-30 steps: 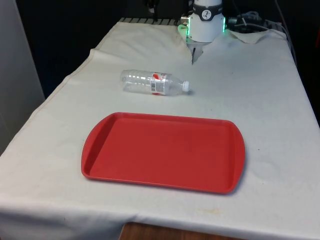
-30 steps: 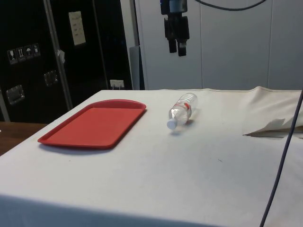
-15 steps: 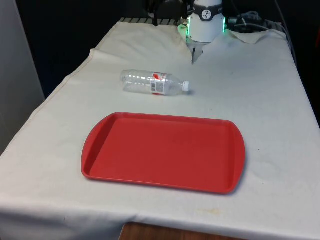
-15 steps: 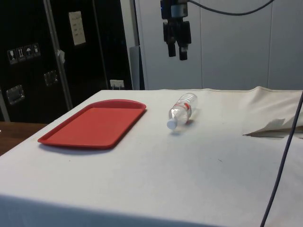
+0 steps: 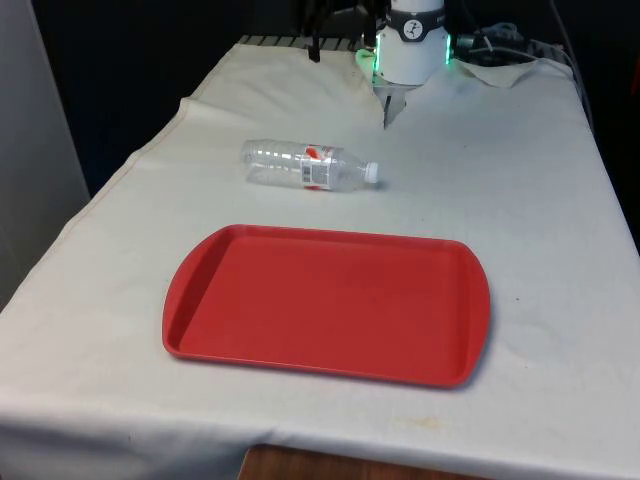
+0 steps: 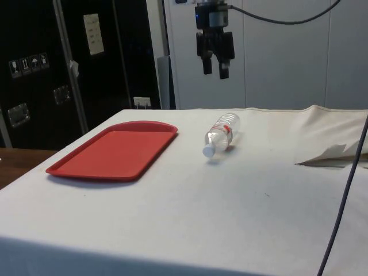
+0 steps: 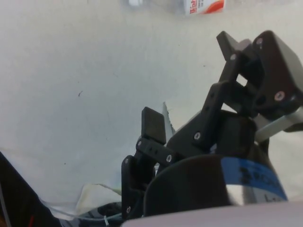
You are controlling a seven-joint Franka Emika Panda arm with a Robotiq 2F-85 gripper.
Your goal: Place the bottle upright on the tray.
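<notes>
My gripper hangs high over the table, jaws apart, holding nothing. Bottle lies on its side on the cloth, cap toward the front view's right, just beyond the red tray, not touching it

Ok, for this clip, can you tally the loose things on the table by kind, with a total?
Bottles: 1, a clear plastic bottle with a white cap, lying on its side on the cloth
Trays: 1, a red tray with nothing on it
Total: 2
The gripper hangs open above the bottle, holding nothing.
</notes>
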